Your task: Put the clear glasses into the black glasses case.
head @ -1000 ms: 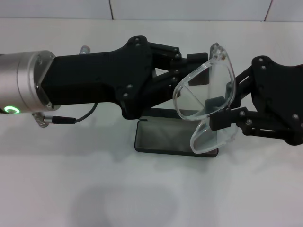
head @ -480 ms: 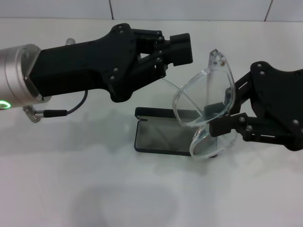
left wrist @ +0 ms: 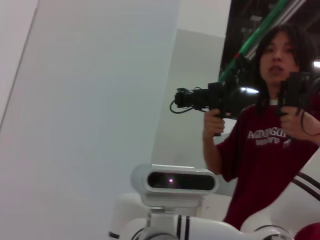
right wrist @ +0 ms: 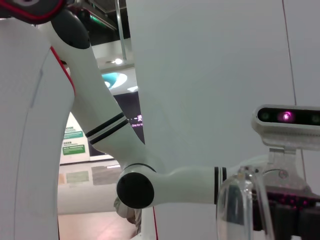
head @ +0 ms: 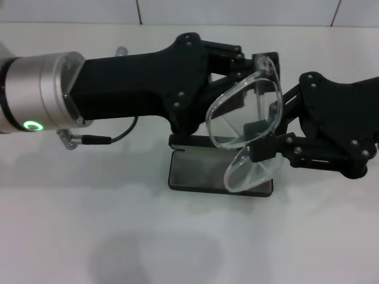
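1. The white desk point(head: 189, 248) is smooth and matte; its far edge meets a tiled wall at 12 o'clock.
2. The left arm's silver cuff with a green ring light and bulky black housing reaches in from 9 o'clock. The left gripper point(head: 251, 62) ends beside the top of the clear glasses. Its fingers are partly hidden behind the lens, clenched on the glasses.
3. The right gripper point(head: 260, 139) comes in from 3 o'clock, a black angular linkage. Its fingers point(head: 256, 128) are clenched on the clear glasses near the bridge, holding them off the desk.
4. The black glasses case point(head: 198, 171) lies open on the desk, a slim rounded rectangle with a dull grey lining. Its lid and far edge show just below the left arm, and its 3 o'clock end is blurred behind the lenses.
5. The clear glasses point(head: 243, 127) hang upright above the case's 3 o'clock end, fully transparent glossy curved plastic. The temple arms are hard to make out against the black grippers.
6. In the right wrist view, only a curved clear edge of the glasses shows.
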Action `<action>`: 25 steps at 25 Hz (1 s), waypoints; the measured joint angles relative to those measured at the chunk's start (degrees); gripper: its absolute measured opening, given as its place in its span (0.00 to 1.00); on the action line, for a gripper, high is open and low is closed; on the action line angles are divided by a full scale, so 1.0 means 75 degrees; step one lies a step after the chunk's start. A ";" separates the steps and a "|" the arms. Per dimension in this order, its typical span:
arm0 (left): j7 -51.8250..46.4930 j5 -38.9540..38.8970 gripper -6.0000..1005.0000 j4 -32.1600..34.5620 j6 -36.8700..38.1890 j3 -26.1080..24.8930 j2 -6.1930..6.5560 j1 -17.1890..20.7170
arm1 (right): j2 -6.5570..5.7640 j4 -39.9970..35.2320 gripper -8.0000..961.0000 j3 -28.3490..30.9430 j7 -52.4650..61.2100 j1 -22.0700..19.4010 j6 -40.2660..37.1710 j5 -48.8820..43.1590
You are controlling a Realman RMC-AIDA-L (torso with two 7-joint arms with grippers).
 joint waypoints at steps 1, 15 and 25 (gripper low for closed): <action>-0.0002 -0.0007 0.10 0.0000 -0.0006 0.0029 -0.0001 -0.0022 | -0.0004 0.0069 0.11 -0.0001 -0.0032 0.0034 0.0000 -0.0011; 0.0080 0.0001 0.10 -0.0005 -0.0077 -0.0060 0.0025 -0.0020 | -0.0024 0.0171 0.11 0.0018 -0.0150 0.0026 -0.0063 -0.0025; 0.0647 0.0161 0.10 -0.0055 -0.0701 -0.1354 0.0036 0.0318 | -0.0015 0.0108 0.11 0.0065 -0.0337 -0.0068 -0.0431 0.0001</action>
